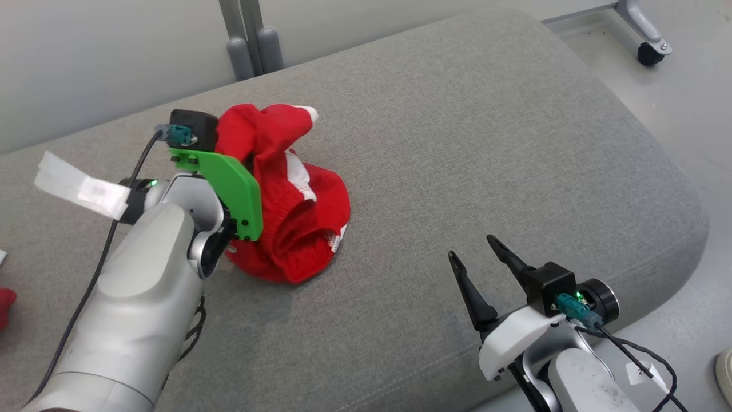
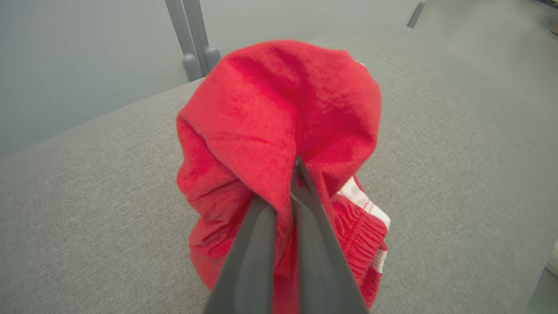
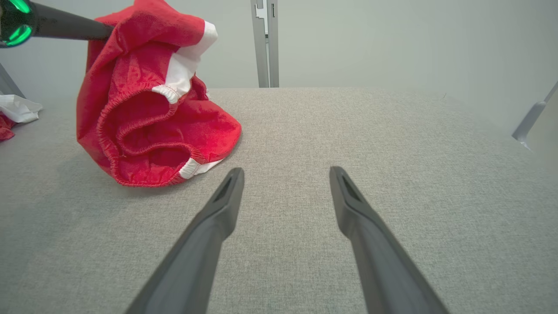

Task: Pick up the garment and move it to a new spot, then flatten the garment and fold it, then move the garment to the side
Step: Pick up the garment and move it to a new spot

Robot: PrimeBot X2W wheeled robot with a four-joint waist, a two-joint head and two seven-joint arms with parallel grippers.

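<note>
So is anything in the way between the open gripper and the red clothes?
No, nothing visible. Just bare grey cushion lies between the open right gripper and the red garment. The left gripper is shut on the garment's top, holding that part up while the bottom rests on the cushion.

From the left wrist, the tips of the left gripper (image 2: pixel 283 192) lie partly buried in a blurred fold of the red garment (image 2: pixel 279 109). In the head view a green bracket (image 1: pixel 231 191) hides those fingers. A red scrap (image 1: pixel 6 306) is cut by the left edge, a pale rounded thing (image 1: pixel 725 375) by the right. The right forearm tag (image 1: pixel 643 372) is too small to read.
</note>
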